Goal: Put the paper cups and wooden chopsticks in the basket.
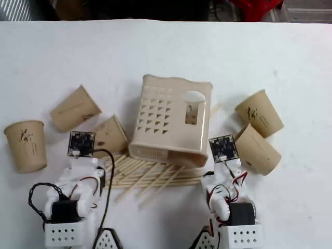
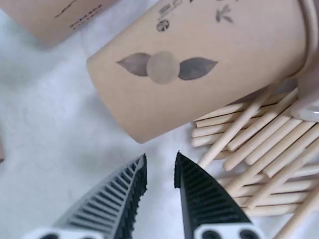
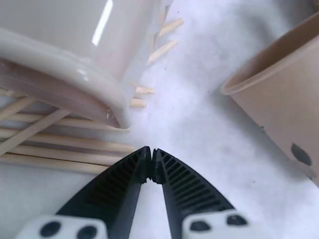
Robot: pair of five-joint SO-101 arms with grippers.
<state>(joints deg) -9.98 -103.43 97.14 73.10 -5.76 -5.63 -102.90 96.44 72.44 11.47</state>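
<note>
In the high view the basket (image 1: 171, 119) lies tipped at centre, its rim over the scattered chopsticks (image 1: 150, 179), with three paper cups (image 1: 75, 109) at left and two at right. The left gripper (image 2: 159, 167), slightly apart and empty, faces a lying cup (image 2: 199, 64). The right gripper (image 3: 151, 155), tips together on nothing, points at the table (image 3: 199, 124) beside the basket's rim.

Cream perforated plastic basket (image 1: 155, 116): tipped on its side, mid-table | pale wooden chopsticks (image 1: 148, 179): loose heap, partly under the basket's rim | tan printed paper cups, all lying outside the basket: outer-left cup (image 1: 26, 146), mid-left cup (image 1: 75, 108), inner-left cup (image 1: 110, 136), far-right cup (image 1: 259, 113), near-right cup (image 1: 258, 149).
</note>
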